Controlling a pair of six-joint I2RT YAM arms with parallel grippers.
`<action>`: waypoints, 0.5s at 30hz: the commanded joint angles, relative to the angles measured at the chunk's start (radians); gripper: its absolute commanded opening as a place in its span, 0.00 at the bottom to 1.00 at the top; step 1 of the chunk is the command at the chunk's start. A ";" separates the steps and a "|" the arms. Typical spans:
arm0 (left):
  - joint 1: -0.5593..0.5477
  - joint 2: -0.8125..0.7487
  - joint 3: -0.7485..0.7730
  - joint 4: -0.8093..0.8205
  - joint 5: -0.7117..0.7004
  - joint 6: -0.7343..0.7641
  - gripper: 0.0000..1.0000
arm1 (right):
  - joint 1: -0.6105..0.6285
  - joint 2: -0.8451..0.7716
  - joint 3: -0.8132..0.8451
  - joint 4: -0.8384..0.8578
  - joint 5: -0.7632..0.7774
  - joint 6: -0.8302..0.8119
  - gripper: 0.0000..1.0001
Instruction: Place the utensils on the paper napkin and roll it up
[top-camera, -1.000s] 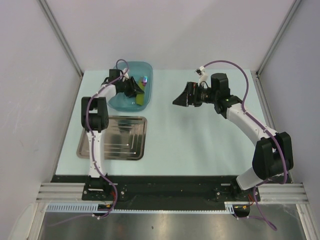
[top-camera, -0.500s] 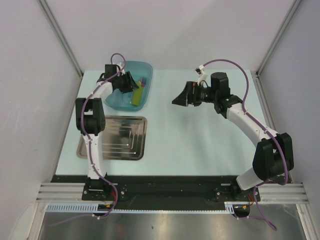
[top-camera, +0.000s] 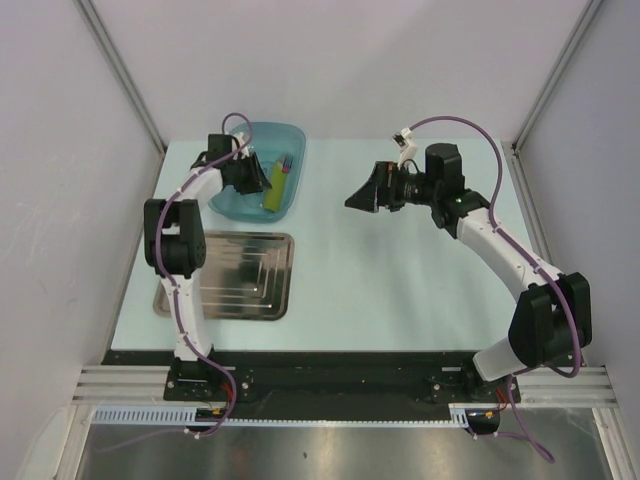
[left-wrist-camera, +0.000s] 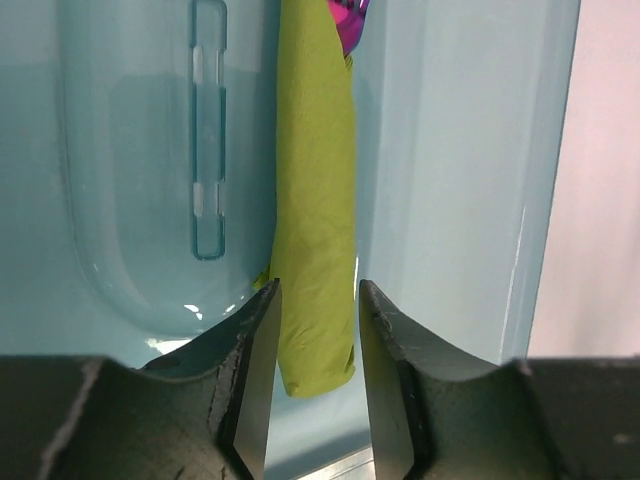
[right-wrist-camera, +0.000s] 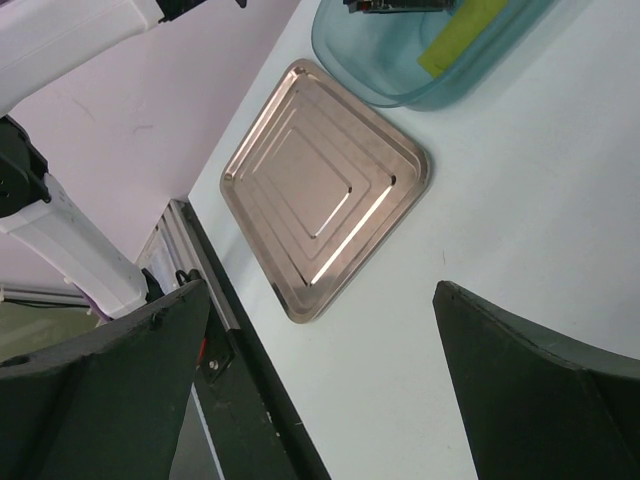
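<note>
Currently the left gripper (top-camera: 251, 176) is reaching down into the teal basin (top-camera: 293, 134) at the far left of the table (top-camera: 400, 280). In the left wrist view its fingers (left-wrist-camera: 248, 372) stand a narrow way apart and grip nothing, with the near end of the paper napkin (left-wrist-camera: 315, 200) showing in the gap between them. Whether the fingertips touch the paper cannot be told. The paper napkin is folded into a long olive-green strip lying on the basin floor, close along one side wall. At its far end the magenta handle parts of the utensils (left-wrist-camera: 349, 18) peek out, just beside or partly on the strip; how many pieces there are is not clear. From above, the utensils (top-camera: 287, 160) sit toward the far side of the basin, with the napkin (top-camera: 272, 190) running back toward the arms. The steel tray (top-camera: 230, 275) lies on the table just in front of the basin. The right gripper (top-camera: 368, 192) hangs above the middle of the table, well apart from the basin, its jaws spread wide and holding nothing. Its wrist camera looks across at the steel tray (right-wrist-camera: 320, 190) and the basin's near rim (right-wrist-camera: 400, 95).
</note>
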 joint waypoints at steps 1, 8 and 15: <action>-0.012 0.001 -0.006 -0.008 0.011 0.029 0.40 | 0.003 -0.045 0.016 0.001 -0.014 -0.024 1.00; -0.025 0.030 -0.014 0.001 0.031 0.012 0.33 | -0.002 -0.040 0.013 0.004 -0.016 -0.022 1.00; -0.027 0.061 -0.005 0.004 0.039 -0.017 0.31 | -0.006 -0.040 0.015 -0.002 -0.019 -0.024 1.00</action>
